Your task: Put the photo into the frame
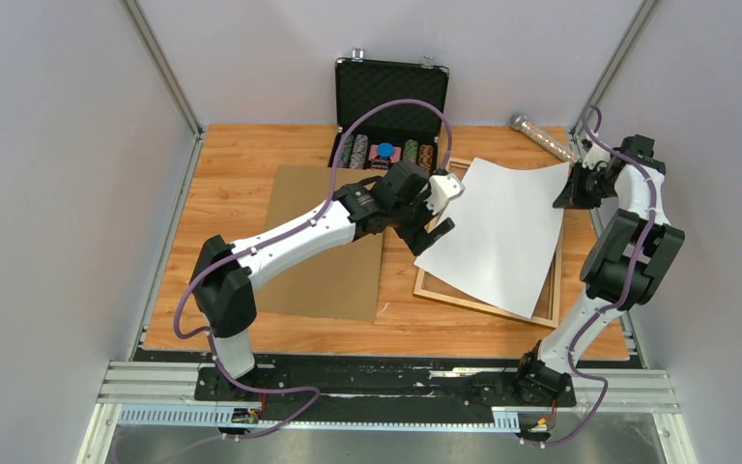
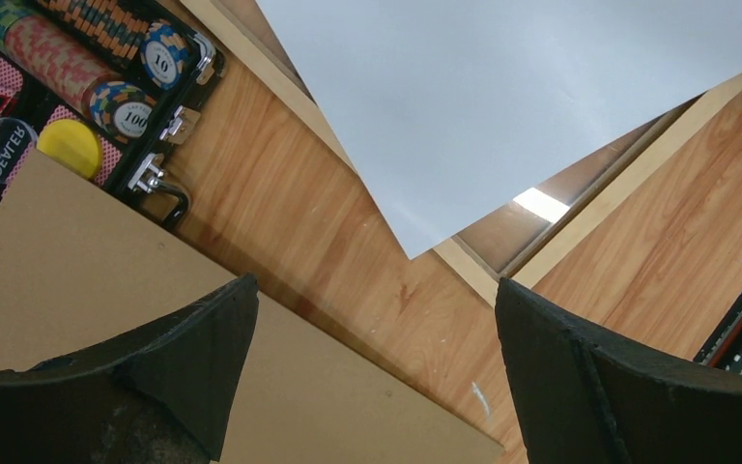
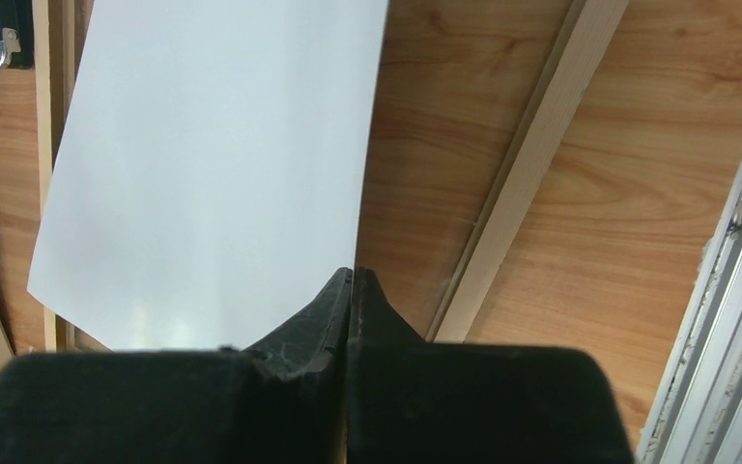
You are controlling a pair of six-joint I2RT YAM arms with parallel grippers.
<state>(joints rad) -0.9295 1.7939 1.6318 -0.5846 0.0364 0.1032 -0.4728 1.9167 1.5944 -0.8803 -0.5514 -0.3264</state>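
The photo (image 1: 498,232) shows its plain white back and hangs tilted over the light wooden frame (image 1: 473,302), which lies flat at the table's right. My right gripper (image 1: 568,188) is shut on the photo's far right corner and holds that side raised. In the right wrist view the gripper (image 3: 351,275) pinches the sheet's edge (image 3: 213,164) above a frame rail (image 3: 541,145). My left gripper (image 1: 442,210) is open and empty just left of the photo's left edge. In the left wrist view the gripper (image 2: 377,319) hovers above the table near the photo's corner (image 2: 502,97) and the frame rail (image 2: 628,179).
A brown backing panel (image 1: 328,242) lies flat left of the frame, under my left arm. An open black poker-chip case (image 1: 391,106) stands at the back centre. A glittery tube (image 1: 541,135) lies at the back right. Enclosure walls close in on both sides.
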